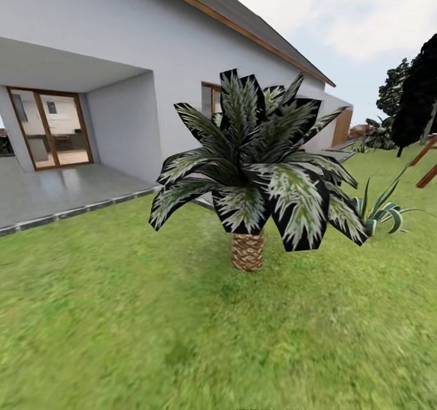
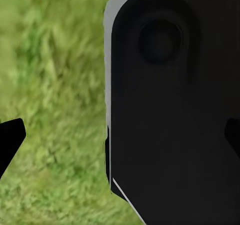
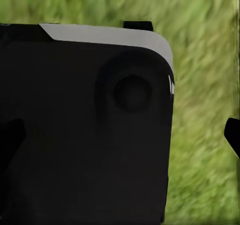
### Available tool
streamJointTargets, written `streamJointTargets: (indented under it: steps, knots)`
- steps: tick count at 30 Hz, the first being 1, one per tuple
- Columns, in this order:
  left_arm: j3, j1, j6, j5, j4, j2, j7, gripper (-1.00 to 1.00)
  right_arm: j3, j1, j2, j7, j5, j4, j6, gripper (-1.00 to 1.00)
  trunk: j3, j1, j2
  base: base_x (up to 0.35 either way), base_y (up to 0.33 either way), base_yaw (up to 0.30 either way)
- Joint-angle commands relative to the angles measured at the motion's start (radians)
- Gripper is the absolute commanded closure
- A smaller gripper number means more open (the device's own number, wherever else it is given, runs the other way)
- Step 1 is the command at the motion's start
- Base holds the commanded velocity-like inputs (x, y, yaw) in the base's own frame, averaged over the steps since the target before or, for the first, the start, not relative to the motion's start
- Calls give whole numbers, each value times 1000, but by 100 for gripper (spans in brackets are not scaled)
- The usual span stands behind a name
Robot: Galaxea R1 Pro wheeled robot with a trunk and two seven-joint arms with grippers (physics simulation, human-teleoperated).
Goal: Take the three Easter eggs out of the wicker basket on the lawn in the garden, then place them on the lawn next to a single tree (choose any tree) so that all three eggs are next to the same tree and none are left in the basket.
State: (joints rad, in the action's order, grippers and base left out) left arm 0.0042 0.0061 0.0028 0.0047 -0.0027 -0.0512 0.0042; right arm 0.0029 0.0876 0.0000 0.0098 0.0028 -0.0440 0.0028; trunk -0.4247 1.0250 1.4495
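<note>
Head view, near to far. The foreground is the lawn (image 1: 121, 337), a flat stretch of green grass that runs from the lower edge of the picture up to the house. In the middle ground a short palm-like plant (image 1: 255, 173) stands on the grass: a squat, brown, scaly trunk (image 1: 247, 251) carries a wide rosette of dark green leaves streaked with white. Just to its right a smaller spiky plant (image 1: 381, 211) with narrow striped leaves grows from the grass. Left of both, the grass meets a grey paved patio (image 1: 54, 194) edged with a stone kerb. Behind the patio stands a white house (image 1: 152, 51) with a glazed wooden door (image 1: 51, 129) under a recessed porch and a sloping grey roof. At far right a dark conifer (image 1: 419, 97) rises against the pale sky, with reddish wooden beams (image 1: 425, 164) beside it.

Left wrist view. The left pincer (image 2: 120, 140) shows as two dark fingertips at opposite edges of the picture, spread wide with nothing between them; a dark body panel with a grey rim (image 2: 175, 100) and blurred grass lie beyond.

Right wrist view. The right pincer (image 3: 120, 135) likewise has its fingertips set far apart and holds nothing, over a similar dark panel (image 3: 85, 125) and grass.
</note>
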Motion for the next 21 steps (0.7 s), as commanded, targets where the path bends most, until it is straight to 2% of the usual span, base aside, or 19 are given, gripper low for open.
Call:
streamJointTargets:
  steps: [1,17,21]
  knots:
    - [0,0,0,1,0,2,0,-100,0,1,0,1,0,-2,1,-100,-1,0,0,0,-280,-289]
    - [0,0,0,0,0,4,-1,-100,0,1,0,1,0,-2,1,-100,-1,0,0,15,-280,-296]
    - [0,0,0,0,0,4,-1,-100,1,1,0,1,0,-4,4,-100,-1,0,0,84,-277,-65]
